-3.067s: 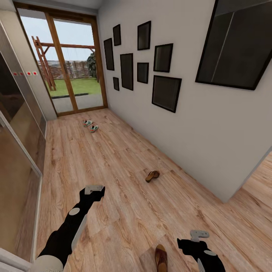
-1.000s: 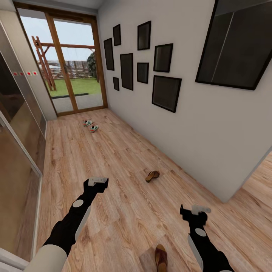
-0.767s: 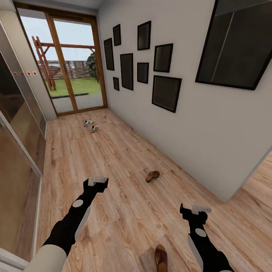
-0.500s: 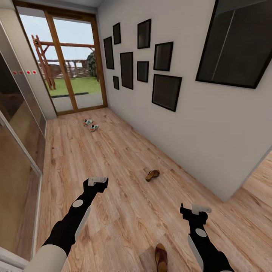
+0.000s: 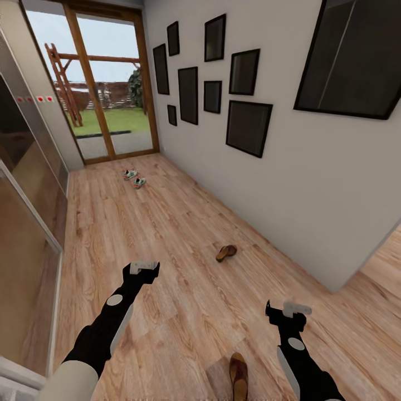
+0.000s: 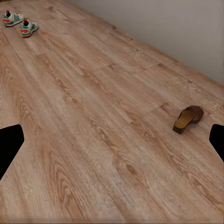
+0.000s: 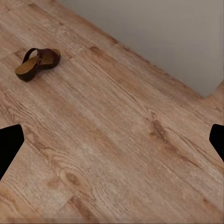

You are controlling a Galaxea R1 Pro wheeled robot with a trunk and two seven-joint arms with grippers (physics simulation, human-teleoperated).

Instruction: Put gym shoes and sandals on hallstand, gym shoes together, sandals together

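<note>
Ahead of both grippers runs the light brown wood-plank corridor floor (image 5: 184, 223), grain visible, boards running away toward a wood-framed glass door (image 5: 106, 83) at the far end with grass and a wooden climbing frame beyond it. White wall (image 5: 312, 184) on the right-arm side carries a cluster of black-framed pictures (image 5: 223, 83); a glazed sliding panel (image 5: 28, 223) lines the left-arm side.

Left gripper (image 5: 143, 267): raised over bare planks, nothing between the fingers; in the left wrist view its dark fingertips (image 6: 9, 144) sit far apart at the frame edges, so spread wide. Right gripper (image 5: 289, 309): likewise held above the floor, fingertips (image 7: 9, 144) parted wide, unloaded.

One dark brown leather open sandal with tan insole (image 5: 226, 252) lies on the floor ahead of the grippers, between them and nearer the wall; also seen at (image 6: 187, 118) and (image 7: 37, 63). Second brown sandal (image 5: 239, 376) lies on the floor just beside the right arm, behind its gripper, partly cut by the frame edge.

Pair of white lace-up gym shoes with green stripes (image 5: 134, 178) rests well ahead, near the door, side by side (image 6: 19, 24); whether they touch is probably not resolvable at this range.
</note>
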